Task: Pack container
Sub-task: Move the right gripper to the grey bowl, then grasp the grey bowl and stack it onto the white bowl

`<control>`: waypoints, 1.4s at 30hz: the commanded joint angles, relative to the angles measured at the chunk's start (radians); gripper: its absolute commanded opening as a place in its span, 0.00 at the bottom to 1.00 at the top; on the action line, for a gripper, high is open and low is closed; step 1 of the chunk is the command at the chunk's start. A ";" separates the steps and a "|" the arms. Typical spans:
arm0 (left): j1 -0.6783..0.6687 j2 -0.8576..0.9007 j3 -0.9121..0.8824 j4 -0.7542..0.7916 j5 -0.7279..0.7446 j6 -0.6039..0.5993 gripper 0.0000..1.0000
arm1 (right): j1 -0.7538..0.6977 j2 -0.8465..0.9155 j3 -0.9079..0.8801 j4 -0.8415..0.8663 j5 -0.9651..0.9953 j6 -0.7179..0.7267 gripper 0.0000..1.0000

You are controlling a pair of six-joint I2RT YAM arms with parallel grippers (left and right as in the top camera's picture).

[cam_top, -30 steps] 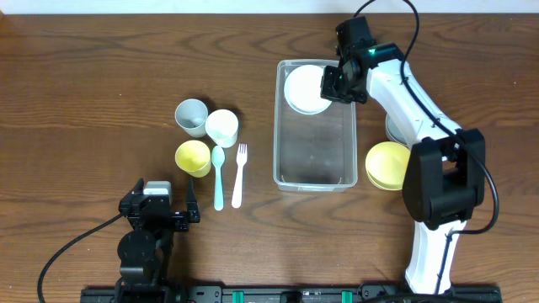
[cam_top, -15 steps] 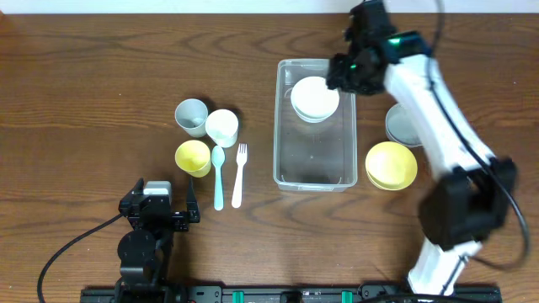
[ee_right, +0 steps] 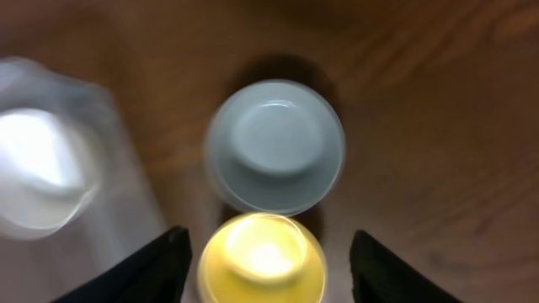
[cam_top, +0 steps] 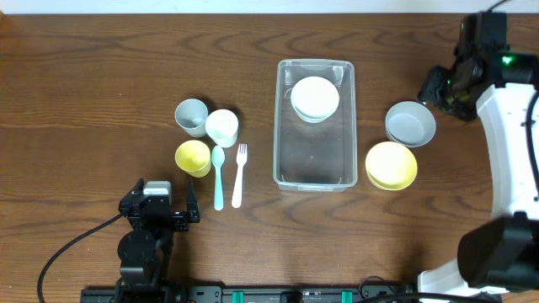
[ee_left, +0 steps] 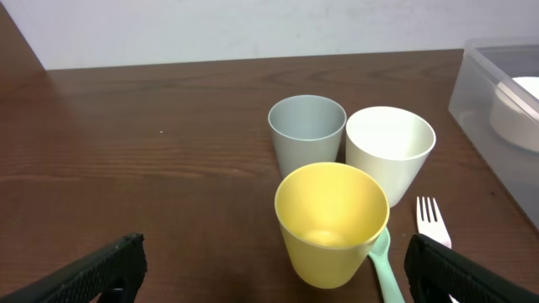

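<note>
I see the container [cam_top: 313,172] at the centre of the overhead frame, lying long-ways on the bench [cam_top: 84,93]. A white bowl [cam_top: 314,98] sits inside it at its upper end; the lower part shows only clear plastic. Just right of the container are a grey bowl [cam_top: 410,124] and, below it and touching it, a yellow bowl [cam_top: 391,165], both on the bench.

My right gripper [ee_right: 269,234] is at the upper right of the overhead frame, above the grey bowl. Its fingers are spread wide and nothing is between them. Its wrist view is blurred.

My left gripper [ee_left: 274,265] is at the lower left of the overhead frame, low over the bench, fingers wide apart and empty. Ahead of it stand a grey cup [ee_left: 306,130], a white cup [ee_left: 389,156] and a yellow cup [ee_left: 331,220] in a tight cluster. A teal spoon [cam_top: 218,177] and a white fork [cam_top: 239,174] lie side by side just right of the yellow cup.
</note>
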 commanded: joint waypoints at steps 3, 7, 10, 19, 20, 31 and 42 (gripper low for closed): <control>0.004 -0.005 -0.025 -0.005 0.007 -0.009 0.98 | -0.095 0.070 -0.204 0.145 0.018 0.005 0.59; 0.004 -0.005 -0.025 -0.005 0.007 -0.009 0.98 | -0.129 0.156 -0.263 0.217 -0.022 0.011 0.59; 0.004 -0.005 -0.025 -0.005 0.007 -0.009 0.98 | -0.140 0.214 -0.263 0.248 -0.042 0.012 0.58; 0.004 -0.005 -0.025 -0.005 0.007 -0.009 0.98 | -0.149 0.238 -0.236 0.287 -0.032 0.016 0.01; 0.004 -0.005 -0.025 -0.005 0.007 -0.009 0.98 | -0.151 0.219 -0.223 0.286 -0.033 0.016 0.01; 0.004 -0.005 -0.025 -0.005 0.007 -0.009 0.98 | 0.008 -0.121 0.054 0.097 -0.184 0.015 0.01; 0.004 -0.005 -0.025 -0.005 0.007 -0.009 0.98 | 0.393 0.076 0.064 0.222 -0.095 0.082 0.02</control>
